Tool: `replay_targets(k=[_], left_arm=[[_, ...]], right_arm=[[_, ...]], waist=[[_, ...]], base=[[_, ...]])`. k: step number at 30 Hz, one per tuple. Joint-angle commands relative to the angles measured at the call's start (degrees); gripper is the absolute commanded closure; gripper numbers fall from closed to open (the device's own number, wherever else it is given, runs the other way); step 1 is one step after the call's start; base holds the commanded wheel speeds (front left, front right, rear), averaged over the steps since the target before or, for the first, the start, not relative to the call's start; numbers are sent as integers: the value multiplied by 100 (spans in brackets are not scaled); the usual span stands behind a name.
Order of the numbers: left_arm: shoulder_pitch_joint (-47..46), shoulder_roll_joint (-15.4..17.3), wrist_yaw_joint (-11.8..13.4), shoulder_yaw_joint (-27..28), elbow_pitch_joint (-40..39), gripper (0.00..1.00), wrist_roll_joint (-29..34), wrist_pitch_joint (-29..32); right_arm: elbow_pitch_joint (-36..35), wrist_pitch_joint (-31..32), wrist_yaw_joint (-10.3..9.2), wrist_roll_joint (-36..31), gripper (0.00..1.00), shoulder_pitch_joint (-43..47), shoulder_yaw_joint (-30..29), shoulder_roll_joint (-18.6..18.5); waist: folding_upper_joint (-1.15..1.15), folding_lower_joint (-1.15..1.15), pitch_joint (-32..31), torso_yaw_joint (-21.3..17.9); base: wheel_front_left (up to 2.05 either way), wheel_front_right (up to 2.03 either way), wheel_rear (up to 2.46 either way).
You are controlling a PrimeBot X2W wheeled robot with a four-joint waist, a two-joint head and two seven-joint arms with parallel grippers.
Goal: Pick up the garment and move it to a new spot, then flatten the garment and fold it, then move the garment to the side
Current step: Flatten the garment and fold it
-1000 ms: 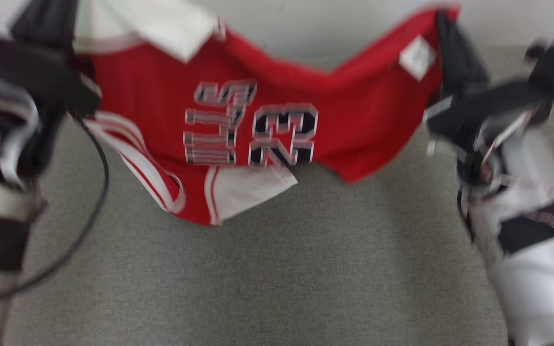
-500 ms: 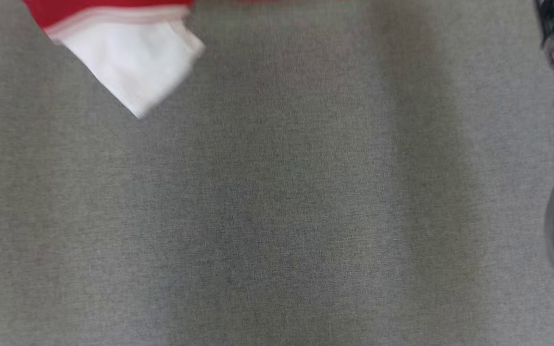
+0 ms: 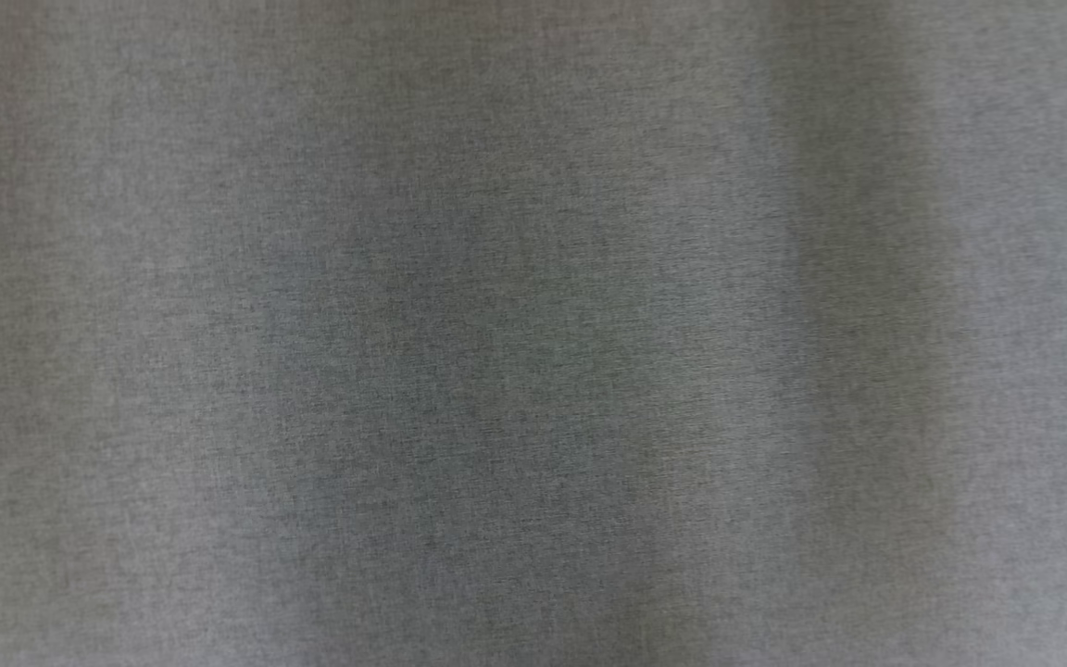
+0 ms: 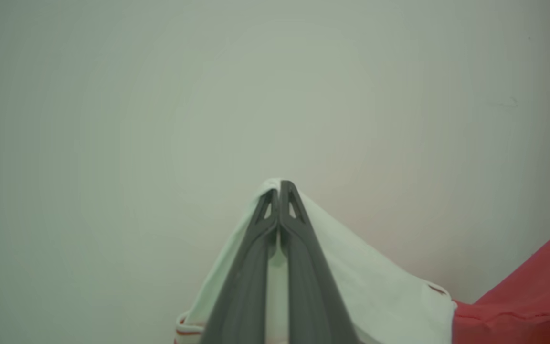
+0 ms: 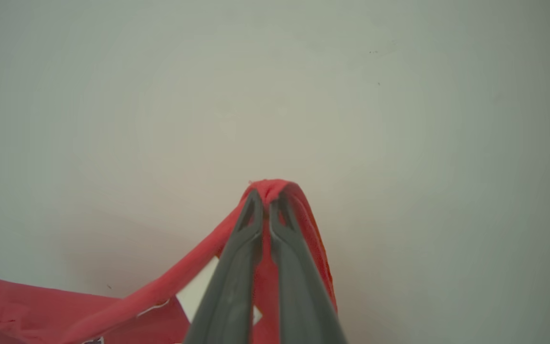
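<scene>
The head camera faces down, close over a grey woven cloth surface (image 3: 533,333). Each wrist camera looks along its own gripper, the left gripper (image 4: 280,185) and the right gripper (image 5: 266,193), toward a plain pale wall (image 4: 160,95). Both share that wall and the bright red soft shirt with white panels (image 4: 528,291) stretched between them.

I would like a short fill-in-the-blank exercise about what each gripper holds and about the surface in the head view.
1. The left gripper pinches a ____ panel of the garment.
2. The right gripper pinches a ____ part of the garment.
3. The woven surface in the head view is ____ in colour.

Missing words: white; red; grey.
</scene>
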Motion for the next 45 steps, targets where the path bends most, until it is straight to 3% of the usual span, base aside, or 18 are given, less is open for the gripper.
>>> replay_targets(k=[1,15,22,27,31,39,43,45], left_arm=[[-96,-55,14,-64,77,100,-103,-100],[20,13,14,-861,400,100,-706,-711],[929,-59,14,-867,135,100,-1165,-1161],[2037,20,52,-504,-446,100,-1338,-1262],[3198,154,340,88,-1459,100,-1182,-1268],[6189,368,1306,758,-4042,100,-1026,-1270],[7767,351,1717,1015,-4971,100,-1022,-1264],[8151,326,1777,1074,-5134,100,-1034,-1264]], right_arm=[[45,-55,19,-63,100,-100,37,-34],[210,-263,19,374,100,233,498,-90],[-200,-408,19,1017,100,1025,812,-237],[-874,-433,19,1534,100,2125,1267,-324],[-1533,-536,19,1972,100,3201,1496,-486],[-2617,-702,19,2397,100,5497,1677,-726],[-3007,-675,19,2437,100,6498,1628,-819],[-3076,-689,19,2450,100,6714,1583,-835]], waist=[[-1,-1,71,55],[-1,-1,-71,95],[-1,-1,-572,213],[-1,-1,-1029,234],[-1,-1,-1391,251],[-1,-1,-1860,348],[-1,-1,-2025,382],[-1,-1,-2072,379]], base=[[0,0,0],[0,0,0],[0,0,0],[0,0,0],[0,0,0],[0,0,0],[0,0,0],[0,0,0]])
